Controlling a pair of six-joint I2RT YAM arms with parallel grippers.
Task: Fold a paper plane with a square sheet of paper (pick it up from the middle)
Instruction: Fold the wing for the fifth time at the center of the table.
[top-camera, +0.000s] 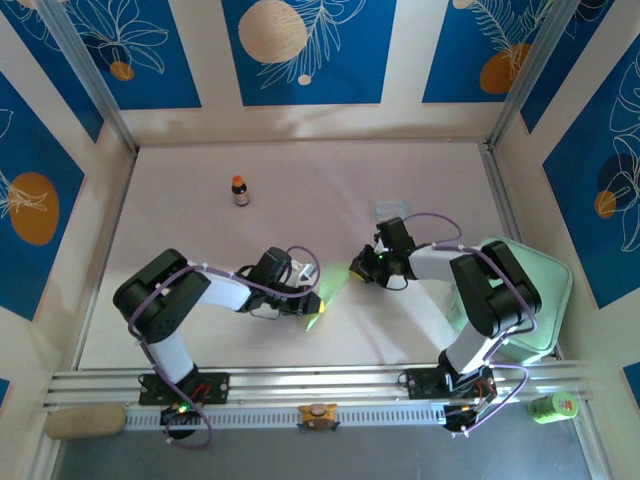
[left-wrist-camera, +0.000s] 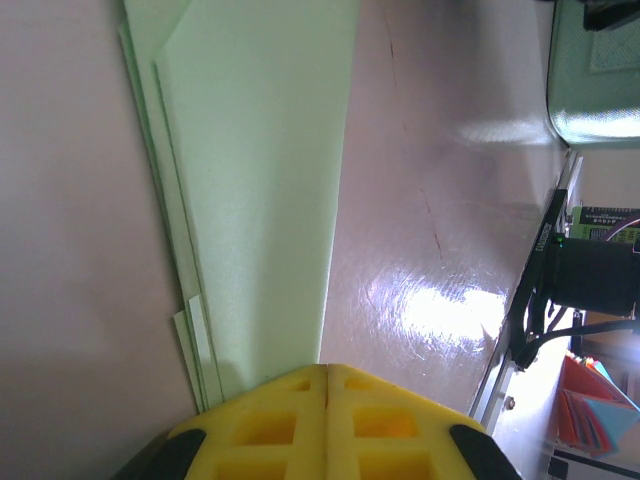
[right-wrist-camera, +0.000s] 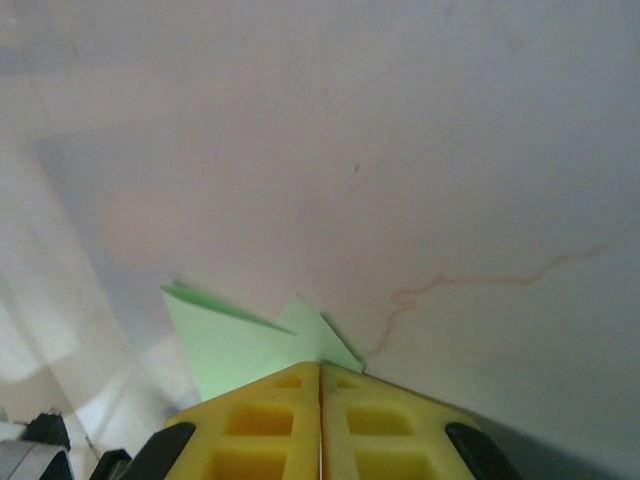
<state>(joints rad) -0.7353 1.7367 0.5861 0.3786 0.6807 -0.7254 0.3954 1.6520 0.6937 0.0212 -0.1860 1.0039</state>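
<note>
The left arm (top-camera: 175, 300) and the right arm (top-camera: 480, 290) are alike: bulky black rounded joint housings linked by smooth white tubular segments. Thin lilac cables (top-camera: 255, 282) loop loosely along each one from joint to joint. Each stands on a black base plate, the left at 7 o'clock and the right at 5 o'clock in the top view, with a tiny green light glowing there. The left gripper (left-wrist-camera: 325, 372) and the right gripper (right-wrist-camera: 320, 366) have bright yellow fingers moulded with square recesses, with black parts flanking them.
</note>
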